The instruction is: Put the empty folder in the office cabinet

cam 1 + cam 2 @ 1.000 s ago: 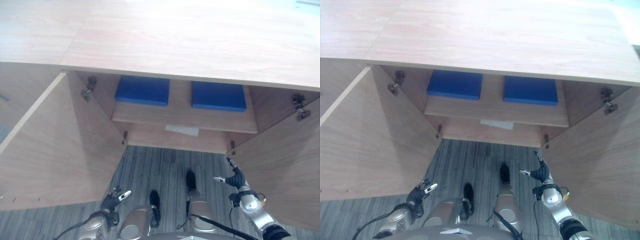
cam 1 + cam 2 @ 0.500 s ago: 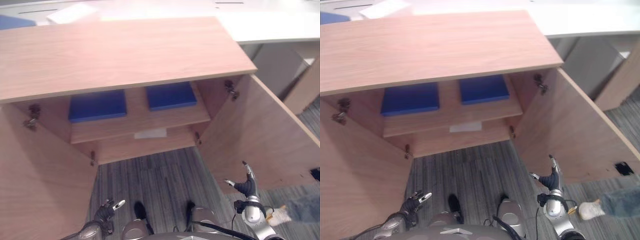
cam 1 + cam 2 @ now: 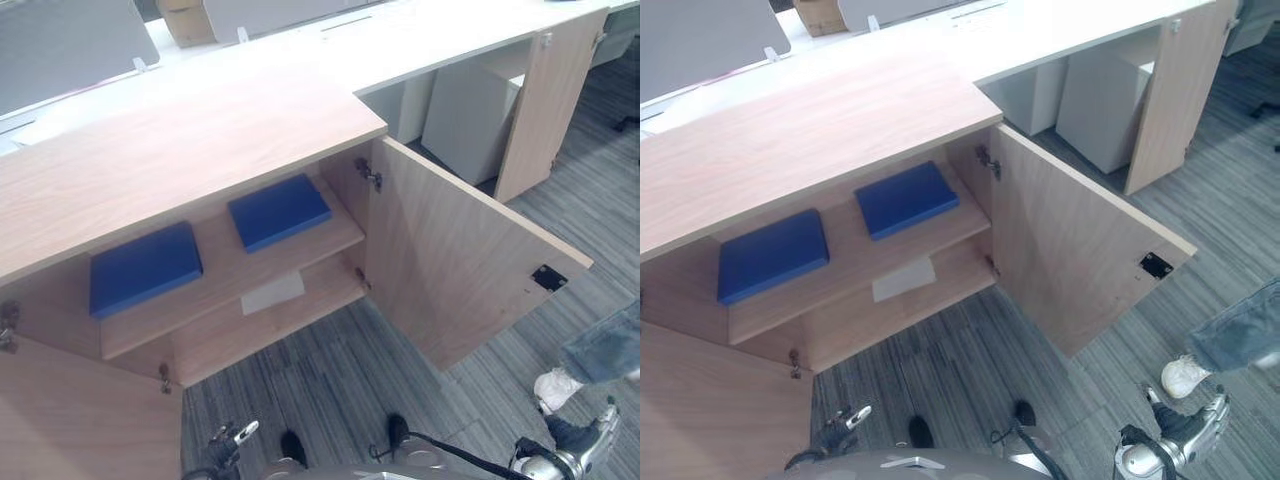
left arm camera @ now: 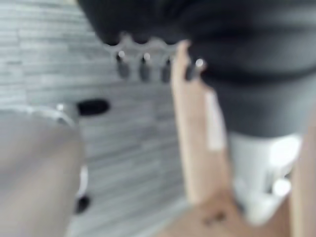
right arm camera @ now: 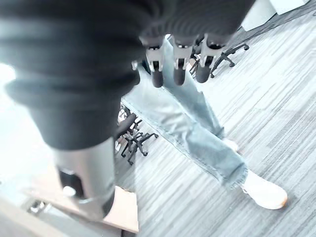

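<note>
The wooden office cabinet (image 3: 180, 150) stands in front of me with both doors swung out. Two blue folders lie flat on its upper shelf, one on the left (image 3: 145, 268) and one on the right (image 3: 278, 210). A white sheet (image 3: 271, 292) rests on the lower shelf. My left hand (image 3: 232, 437) hangs low near the floor with relaxed fingers (image 4: 143, 69) and holds nothing. My right hand (image 3: 1195, 430) hangs low at the right, its fingers (image 5: 180, 61) loose and empty too.
The cabinet's right door (image 3: 450, 270) juts out over the grey striped carpet; the left door (image 3: 80, 420) stands at the lower left. A person's jeans leg (image 3: 600, 350) and white shoe (image 3: 1185, 375) are close to my right hand. A white desk (image 3: 420, 50) runs behind.
The camera has swung to the right, so the cabinet now sits at the left of the picture. Both hands hang slightly higher, and the person's leg shows closer on the right.
</note>
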Robot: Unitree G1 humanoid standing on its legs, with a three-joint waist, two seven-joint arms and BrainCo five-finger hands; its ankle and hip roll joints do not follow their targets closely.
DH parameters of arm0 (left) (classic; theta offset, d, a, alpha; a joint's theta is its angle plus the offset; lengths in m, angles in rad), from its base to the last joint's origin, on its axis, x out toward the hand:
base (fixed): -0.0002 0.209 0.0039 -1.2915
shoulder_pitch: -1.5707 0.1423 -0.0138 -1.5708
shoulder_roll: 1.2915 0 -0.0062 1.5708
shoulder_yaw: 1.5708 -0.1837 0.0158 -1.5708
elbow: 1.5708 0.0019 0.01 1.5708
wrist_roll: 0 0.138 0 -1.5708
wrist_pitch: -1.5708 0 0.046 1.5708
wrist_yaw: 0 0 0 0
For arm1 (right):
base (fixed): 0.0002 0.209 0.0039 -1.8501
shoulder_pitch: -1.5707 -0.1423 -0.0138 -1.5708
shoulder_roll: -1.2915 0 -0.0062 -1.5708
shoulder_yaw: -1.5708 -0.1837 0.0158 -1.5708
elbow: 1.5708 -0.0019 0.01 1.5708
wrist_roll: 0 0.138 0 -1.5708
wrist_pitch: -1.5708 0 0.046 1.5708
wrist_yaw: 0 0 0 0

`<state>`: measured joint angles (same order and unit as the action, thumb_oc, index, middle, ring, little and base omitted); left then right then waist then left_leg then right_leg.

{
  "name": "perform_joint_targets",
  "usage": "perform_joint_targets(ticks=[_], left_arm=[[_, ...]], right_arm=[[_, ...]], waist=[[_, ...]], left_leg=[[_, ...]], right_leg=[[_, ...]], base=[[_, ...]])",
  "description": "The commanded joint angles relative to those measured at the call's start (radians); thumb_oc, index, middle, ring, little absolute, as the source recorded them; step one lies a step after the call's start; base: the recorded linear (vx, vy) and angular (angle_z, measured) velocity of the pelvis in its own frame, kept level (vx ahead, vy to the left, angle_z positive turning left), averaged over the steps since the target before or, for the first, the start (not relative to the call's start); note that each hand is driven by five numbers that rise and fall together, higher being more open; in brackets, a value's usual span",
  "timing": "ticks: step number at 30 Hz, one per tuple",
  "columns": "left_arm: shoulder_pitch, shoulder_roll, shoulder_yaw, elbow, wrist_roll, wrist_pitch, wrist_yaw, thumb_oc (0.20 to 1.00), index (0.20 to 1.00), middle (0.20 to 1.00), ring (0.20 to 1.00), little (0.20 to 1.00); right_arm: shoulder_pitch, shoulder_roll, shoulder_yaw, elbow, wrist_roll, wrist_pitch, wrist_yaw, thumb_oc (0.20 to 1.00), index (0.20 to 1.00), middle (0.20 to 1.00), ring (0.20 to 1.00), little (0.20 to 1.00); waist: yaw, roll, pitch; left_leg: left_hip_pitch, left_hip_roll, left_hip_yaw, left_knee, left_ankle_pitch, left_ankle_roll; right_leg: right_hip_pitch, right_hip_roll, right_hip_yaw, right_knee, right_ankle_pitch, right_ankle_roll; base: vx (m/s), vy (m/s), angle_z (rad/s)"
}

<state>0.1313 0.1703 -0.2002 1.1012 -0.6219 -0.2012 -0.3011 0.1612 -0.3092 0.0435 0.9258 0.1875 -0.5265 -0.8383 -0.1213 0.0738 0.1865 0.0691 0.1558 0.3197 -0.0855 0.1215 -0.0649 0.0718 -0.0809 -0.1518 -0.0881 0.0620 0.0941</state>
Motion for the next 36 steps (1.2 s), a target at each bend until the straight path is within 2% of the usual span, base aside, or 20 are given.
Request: perform_joint_targets(ticks=[1,4,7,11,14,15,16,18,20,24,26,27,31,32,33,34,35,36], left_arm=[[-0.045,0.057,-0.021,0.009,0.043,-0.013,-0.022,1.0,1.0,1.0,1.0,1.0],[-0.041,0.071,-0.039,0.007,0.084,0.01,-0.031,1.0,1.0,1.0,1.0,1.0],[-0.023,0.107,-0.062,0.002,0.146,0.038,-0.045,1.0,1.0,1.0,1.0,1.0],[-0.015,0.134,-0.073,-0.008,0.167,0.054,-0.049,1.0,1.0,1.0,1.0,1.0],[-0.016,0.165,-0.082,-0.023,0.17,0.074,-0.061,1.0,1.0,1.0,1.0,1.0],[-0.014,0.181,-0.084,-0.019,0.174,0.071,-0.077,1.0,1.0,1.0,1.0,1.0],[-0.011,0.187,-0.079,-0.012,0.176,0.066,-0.088,1.0,1.0,1.0,1.0,1.0],[-0.011,0.19,-0.071,0.002,0.176,0.056,-0.095,1.0,1.0,1.0,1.0,1.0],[-0.013,0.188,-0.055,0.02,0.17,0.043,-0.107,1.0,1.0,1.0,1.0,1.0],[-0.022,0.184,-0.021,0.024,0.163,0.05,-0.12,1.0,1.0,1.0,1.0,1.0],[-0.024,0.181,-0.012,0.021,0.164,0.054,-0.117,1.0,1.0,1.0,1.0,1.0],[-0.026,0.177,0.005,0.014,0.16,0.057,-0.116,1.0,1.0,1.0,1.0,1.0],[-0.011,0.162,0.035,-0.013,0.148,0.044,-0.106,1.0,1.0,1.0,1.0,1.0],[-0.008,0.16,0.038,-0.015,0.145,0.04,-0.107,1.0,1.0,1.0,1.0,1.0],[-0.003,0.155,0.056,-0.03,0.136,0.035,-0.113,1.0,1.0,1.0,1.0,1.0],[0.0,0.152,0.059,-0.036,0.136,0.035,-0.112,1.0,1.0,1.0,1.0,1.0],[0.0,0.152,0.061,-0.04,0.135,0.035,-0.112,1.0,1.0,1.0,1.0,1.0],[0.005,0.144,0.069,-0.054,0.137,0.039,-0.109,1.0,1.0,1.0,1.0,1.0]], right_arm=[[-0.155,-0.017,-0.079,0.022,0.128,-0.125,-0.025,1.0,1.0,1.0,1.0,1.0],[-0.204,-0.039,-0.129,0.049,0.195,-0.125,0.013,1.0,1.0,1.0,1.0,1.0],[-0.28,-0.101,-0.186,0.068,0.272,-0.055,0.078,1.0,1.0,1.0,1.0,1.0],[-0.324,-0.165,-0.224,0.087,0.362,-0.009,0.15,1.0,1.0,1.0,1.0,1.0],[-0.391,-0.264,-0.244,0.105,0.398,0.064,0.33,1.0,1.0,1.0,1.0,1.0],[-0.436,-0.318,-0.221,0.1,0.422,0.115,0.424,1.0,1.0,1.0,1.0,1.0],[-0.448,-0.338,-0.211,0.097,0.426,0.13,0.496,1.0,1.0,1.0,1.0,1.0],[-0.462,-0.358,-0.191,0.093,0.426,0.152,0.581,1.0,1.0,1.0,1.0,1.0],[-0.48,-0.377,-0.137,0.063,0.409,0.169,0.727,1.0,1.0,1.0,1.0,1.0],[-0.467,-0.377,-0.082,-0.025,0.41,0.18,0.952,1.0,1.0,1.0,1.0,1.0],[-0.454,-0.374,-0.073,-0.048,0.399,0.181,0.983,1.0,1.0,1.0,1.0,1.0],[-0.426,-0.366,-0.058,-0.091,0.37,0.181,1.044,1.0,1.0,1.0,1.0,1.0],[-0.362,-0.329,0.0,-0.211,0.306,0.186,1.115,1.0,1.0,1.0,1.0,1.0],[-0.353,-0.323,0.007,-0.224,0.305,0.184,1.123,1.0,1.0,1.0,1.0,1.0],[-0.324,-0.3,0.033,-0.278,0.274,0.189,1.141,1.0,1.0,1.0,1.0,1.0],[-0.314,-0.292,0.044,-0.295,0.273,0.19,1.137,1.0,1.0,1.0,1.0,1.0],[-0.31,-0.289,0.048,-0.303,0.272,0.191,1.139,1.0,1.0,1.0,1.0,1.0],[-0.291,-0.269,0.067,-0.327,0.254,0.186,1.142,1.0,1.0,1.0,1.0,1.0]], waist=[[0.045,-0.039,0.025],[0.067,-0.031,0.007],[0.098,-0.021,-0.012],[0.112,-0.015,-0.017],[0.121,-0.002,-0.014],[0.124,0.006,-0.009],[0.125,0.007,-0.006],[0.124,0.006,-0.001],[0.123,0.001,0.009],[0.115,-0.012,0.024],[0.113,-0.016,0.027],[0.109,-0.023,0.032],[0.109,-0.039,0.05],[0.108,-0.043,0.05],[0.109,-0.046,0.061],[0.11,-0.05,0.061],[0.111,-0.049,0.065],[0.114,-0.056,0.067]], left_leg=[[0.018,-0.124,-0.006,0.017,-0.152,0.076],[0.028,-0.125,-0.025,0.007,-0.15,0.069],[0.036,-0.128,-0.051,-0.002,-0.147,0.06],[0.034,-0.131,-0.066,-0.002,-0.144,0.055],[0.018,-0.136,-0.086,-0.002,-0.136,0.047],[0.005,-0.138,-0.092,-0.002,-0.127,0.04],[-0.001,-0.137,-0.092,-0.002,-0.122,0.036],[-0.008,-0.135,-0.087,-0.001,-0.116,0.031],[-0.022,-0.128,-0.077,0.007,-0.106,0.023],[-0.041,-0.11,-0.055,0.025,-0.093,0.014],[-0.046,-0.106,-0.051,0.032,-0.093,0.013],[-0.052,-0.097,-0.041,0.043,-0.093,0.011],[-0.07,-0.083,-0.033,0.067,-0.088,0.006],[-0.062,-0.086,-0.045,0.066,-0.102,-0.002],[-0.084,-0.077,-0.034,0.085,-0.084,0.004],[-0.077,-0.08,-0.051,0.09,-0.102,-0.004],[-0.089,-0.074,-0.041,0.097,-0.087,0.003],[-0.091,-0.074,-0.056,0.119,-0.099,0.006]], right_leg=[[0.048,-0.016,-0.051,0.052,-0.094,-0.021],[0.065,-0.012,-0.079,0.034,-0.094,-0.026],[0.083,-0.007,-0.109,0.024,-0.1,-0.034],[0.085,-0.004,-0.121,0.022,-0.103,-0.038],[0.076,-0.002,-0.123,0.023,-0.108,-0.043],[0.07,-0.002,-0.122,0.022,-0.107,-0.043],[0.069,-0.001,-0.121,0.021,-0.107,-0.043],[0.069,-0.001,-0.121,0.019,-0.107,-0.043],[0.072,-0.002,-0.121,0.022,-0.112,-0.047],[0.07,-0.003,-0.125,0.034,-0.12,-0.052],[0.069,-0.004,-0.127,0.037,-0.122,-0.053],[0.068,-0.003,-0.132,0.041,-0.123,-0.055],[0.069,0.006,-0.138,0.048,-0.13,-0.065],[0.079,0.005,-0.129,0.048,-0.144,-0.06],[0.068,0.009,-0.136,0.055,-0.131,-0.068],[0.078,0.007,-0.126,0.056,-0.146,-0.063],[0.068,0.008,-0.135,0.059,-0.131,-0.069],[0.065,0.005,-0.133,0.062,-0.129,-0.069]], base=[[0.08,-0.204,0.16],[0.06,-0.179,0.23],[0.07,-0.202,0.3],[0.02,-0.136,0.22],[-0.07,-0.074,0.26],[-0.09,-0.048,0.28],[-0.07,-0.037,0.2],[-0.03,-0.022,0.07],[-0.04,-0.016,0.02],[-0.03,-0.011,-0.09],[-0.02,-0.024,-0.07],[-0.03,-0.052,-0.03],[-0.02,-0.044,-0.05],[-0.06,-0.01,-0.01],[0.0,0.0,0.0],[-0.11,0.004,0.01],[-0.03,0.006,-0.01],[-0.1,0.018,-0.03]])
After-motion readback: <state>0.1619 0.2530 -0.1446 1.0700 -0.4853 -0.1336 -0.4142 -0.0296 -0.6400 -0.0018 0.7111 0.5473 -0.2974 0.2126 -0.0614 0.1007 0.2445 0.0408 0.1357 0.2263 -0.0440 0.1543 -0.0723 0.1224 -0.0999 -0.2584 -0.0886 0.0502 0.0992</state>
